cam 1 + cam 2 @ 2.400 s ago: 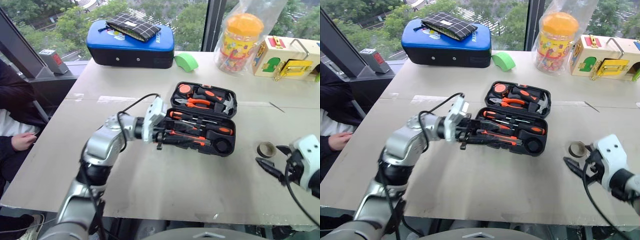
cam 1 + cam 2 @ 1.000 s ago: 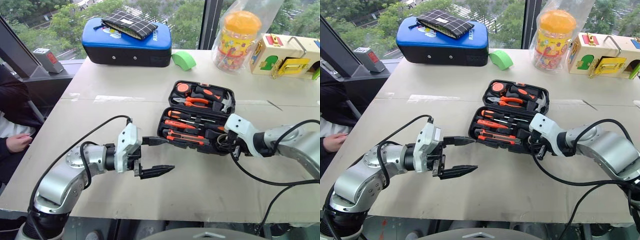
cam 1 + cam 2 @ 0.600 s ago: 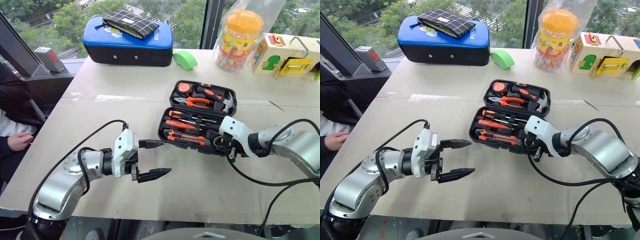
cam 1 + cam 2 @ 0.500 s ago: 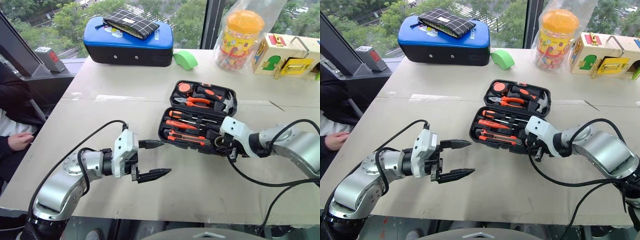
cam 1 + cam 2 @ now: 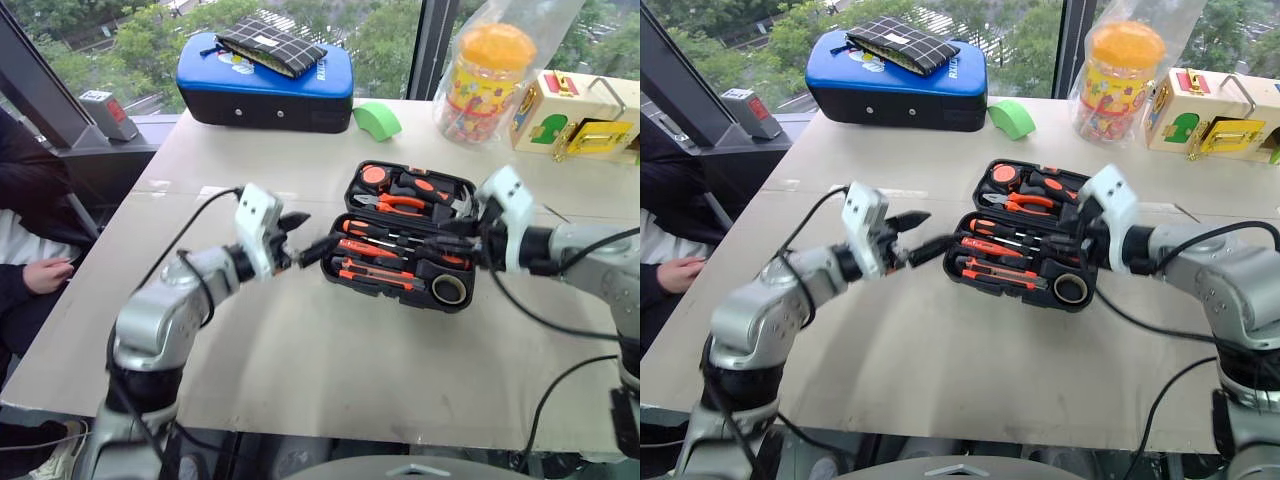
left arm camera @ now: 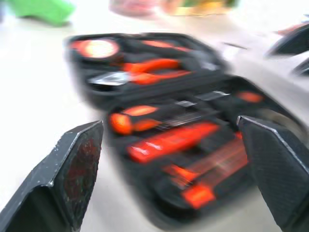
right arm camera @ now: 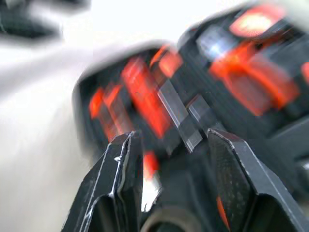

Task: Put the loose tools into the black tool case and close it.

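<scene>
A pale table [image 5: 300, 380] stands before a window [image 5: 390, 40] showing green trees.

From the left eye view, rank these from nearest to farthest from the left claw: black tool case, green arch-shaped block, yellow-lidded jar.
1. black tool case: open, right beside the left claw, toward the robot's right.
2. green arch-shaped block: farther back, beyond the case.
3. yellow-lidded jar: back right by the window, farthest.
</scene>
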Controlling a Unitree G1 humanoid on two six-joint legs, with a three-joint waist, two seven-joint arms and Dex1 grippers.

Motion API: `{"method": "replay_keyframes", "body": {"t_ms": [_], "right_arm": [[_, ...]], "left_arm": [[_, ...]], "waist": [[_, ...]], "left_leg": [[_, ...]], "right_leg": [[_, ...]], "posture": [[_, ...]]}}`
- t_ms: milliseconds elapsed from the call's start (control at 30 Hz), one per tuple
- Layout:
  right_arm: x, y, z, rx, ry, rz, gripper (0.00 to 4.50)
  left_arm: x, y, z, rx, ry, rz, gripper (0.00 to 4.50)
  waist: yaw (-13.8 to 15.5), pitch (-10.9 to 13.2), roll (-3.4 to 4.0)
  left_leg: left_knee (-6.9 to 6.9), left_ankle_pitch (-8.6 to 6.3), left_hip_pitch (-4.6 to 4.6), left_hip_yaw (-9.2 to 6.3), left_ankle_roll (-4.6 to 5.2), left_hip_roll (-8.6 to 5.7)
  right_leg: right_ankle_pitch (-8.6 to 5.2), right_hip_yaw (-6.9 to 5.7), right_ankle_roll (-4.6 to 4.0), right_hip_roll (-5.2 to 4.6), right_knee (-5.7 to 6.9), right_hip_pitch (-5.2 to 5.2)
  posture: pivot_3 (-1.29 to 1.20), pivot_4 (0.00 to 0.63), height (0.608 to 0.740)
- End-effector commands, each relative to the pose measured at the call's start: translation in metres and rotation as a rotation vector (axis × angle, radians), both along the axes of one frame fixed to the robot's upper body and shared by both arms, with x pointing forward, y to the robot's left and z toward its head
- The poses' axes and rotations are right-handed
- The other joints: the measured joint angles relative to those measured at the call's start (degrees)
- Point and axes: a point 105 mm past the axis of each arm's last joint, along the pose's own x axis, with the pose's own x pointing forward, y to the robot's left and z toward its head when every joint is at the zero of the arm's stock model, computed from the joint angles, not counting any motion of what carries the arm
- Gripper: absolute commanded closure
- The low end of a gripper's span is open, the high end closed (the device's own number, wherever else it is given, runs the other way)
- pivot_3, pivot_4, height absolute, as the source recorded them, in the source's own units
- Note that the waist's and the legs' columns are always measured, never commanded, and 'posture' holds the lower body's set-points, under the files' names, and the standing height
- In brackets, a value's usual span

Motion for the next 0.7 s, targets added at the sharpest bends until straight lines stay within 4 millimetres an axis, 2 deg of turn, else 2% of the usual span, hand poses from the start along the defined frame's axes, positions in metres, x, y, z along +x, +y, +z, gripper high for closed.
{"method": "replay_keyframes", "body": {"t_ms": [33, 100, 167, 233, 300, 400, 500, 567, 633, 667, 700], "right_arm": [[0.031, -0.035, 0.001, -0.059, 0.021, -0.305, 2.42], [0.044, -0.040, -0.001, -0.052, 0.044, -0.388, 2.42], [0.063, -0.048, -0.004, -0.051, 0.046, -0.475, 2.42], [0.080, -0.062, -0.014, -0.054, 0.085, -0.577, 2.42], [0.089, -0.068, -0.023, -0.065, 0.123, -0.631, 2.42], [0.102, -0.080, -0.040, -0.072, 0.187, -0.734, 2.42], [0.107, -0.085, -0.050, -0.084, 0.215, -0.782, 2.42], [0.105, -0.082, -0.053, -0.060, 0.247, -0.772, 2.40], [0.099, -0.075, -0.058, -0.045, 0.279, -0.731, 2.96], [0.098, -0.073, -0.060, -0.044, 0.286, -0.718, 3.57], [0.096, -0.070, -0.062, -0.018, 0.305, -0.708, 3.57]], "left_arm": [[0.030, -0.005, 0.004, -0.016, 0.092, 0.094, 0.00], [0.048, -0.009, 0.002, 0.001, 0.121, 0.134, 0.00], [0.077, -0.019, 0.008, -0.036, 0.140, 0.179, 0.00], [0.102, -0.035, 0.013, -0.033, 0.130, 0.201, 0.00], [0.117, -0.040, 0.013, -0.005, 0.125, 0.225, 0.00], [0.133, -0.044, 0.002, 0.054, 0.139, 0.259, 0.00], [0.135, -0.051, -0.013, 0.107, 0.173, 0.251, 0.00], [0.132, -0.053, -0.024, 0.165, 0.200, 0.228, 0.52], [0.130, -0.055, -0.031, 0.209, 0.211, 0.206, 1.34], [0.130, -0.055, -0.033, 0.216, 0.213, 0.201, 2.05], [0.130, -0.055, -0.031, 0.182, 0.225, 0.202, 2.05]], "waist": [[0.03, 0.00, 0.00], [-0.10, -0.01, -0.01], [-0.12, -0.02, -0.02], [0.01, -0.01, -0.03], [-0.10, -0.02, -0.04], [-1.04, -0.04, -0.07], [-1.84, -0.06, -0.06], [-1.81, -0.06, -0.06], [-1.63, -0.09, -0.09], [-1.63, -0.09, -0.09], [-1.54, -0.12, -0.08]], "left_leg": [[0.00, 0.02, -0.02, -0.01, -0.03, -0.03], [0.01, 0.21, -0.04, 0.03, -0.35, -0.04], [-0.04, 0.28, -0.11, 0.05, -0.46, -0.03], [-0.04, 0.32, -0.19, 0.08, -0.52, -0.06], [-0.03, 0.38, -0.37, 0.12, -0.57, -0.28], [-0.18, 0.37, -0.33, 0.33, -0.56, -0.31], [-0.42, 0.37, -0.19, 0.52, -0.56, -0.25], [-0.41, 0.37, -0.20, 0.48, -0.56, -0.12], [-0.34, 0.37, -0.28, 0.44, -0.56, -0.11], [-0.31, 0.36, -0.25, 0.43, -0.55, -0.14], [-0.31, 0.36, -0.24, 0.43, -0.55, -0.15]], "right_leg": [[0.00, -0.01, 0.01, 0.00, -0.01, -0.03], [0.00, 0.02, 0.01, 0.00, 0.02, -0.11], [0.00, 0.03, 0.00, 0.02, 0.12, -0.27], [0.00, -0.02, 0.00, 0.05, 0.19, -0.39], [0.01, -0.02, 0.00, -0.02, 0.25, -0.59], [0.01, 0.02, 0.00, -0.12, 0.38, -0.76], [0.01, 0.03, 0.00, -0.22, 0.74, -0.83], [0.01, -0.04, 0.00, -0.23, 0.77, -0.84], [0.01, -0.06, 0.01, -0.23, 0.79, -0.84], [0.01, -0.05, 0.01, -0.25, 0.79, -0.82], [0.01, -0.05, 0.01, -0.25, 0.79, -0.82]], "posture": [[0.00, 0.150, 0.740], [0.00, 0.150, 0.740], [0.00, 0.150, 0.740], [0.00, 0.150, 0.740], [0.00, 0.150, 0.740], [0.00, 0.150, 0.740], [0.00, 0.150, 0.740], [0.00, 0.150, 0.740], [0.00, 0.150, 0.740], [0.00, 0.150, 0.740], [0.00, 0.150, 0.740]]}}
